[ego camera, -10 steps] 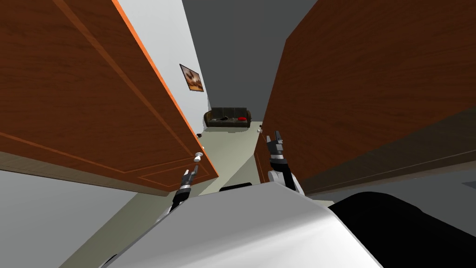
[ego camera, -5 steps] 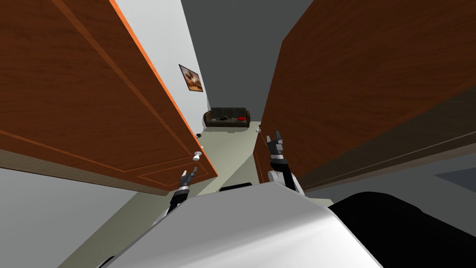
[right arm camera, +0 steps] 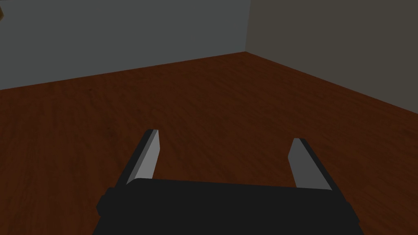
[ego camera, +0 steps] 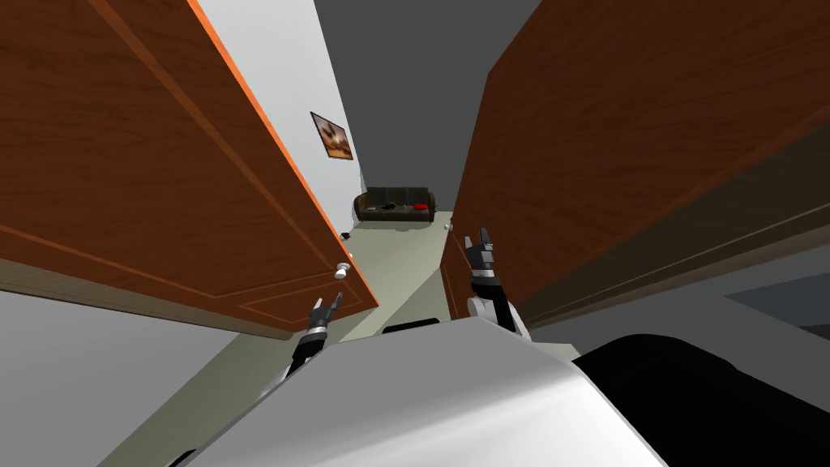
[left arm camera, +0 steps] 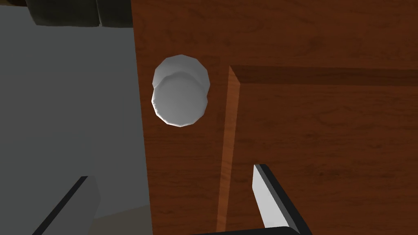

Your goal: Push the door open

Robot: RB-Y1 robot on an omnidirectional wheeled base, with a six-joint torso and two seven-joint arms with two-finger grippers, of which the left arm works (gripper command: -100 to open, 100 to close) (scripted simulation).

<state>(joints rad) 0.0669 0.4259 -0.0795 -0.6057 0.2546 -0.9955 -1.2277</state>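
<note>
Mid-push on left door leaf, likely. Left end effector spread, empty, near white knob; right end effector spread by right door leaf. Next: press panel forward.

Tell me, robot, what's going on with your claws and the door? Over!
Left claw open, white knob ahead, not gripped. Right claw open, at right door. Left door ajar; gap shows floor and sofa. Over.

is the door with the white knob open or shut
Open, partway. The brown door stands angled, and past its edge by the white knob a gap shows pale floor and a dark sofa beyond.
</note>
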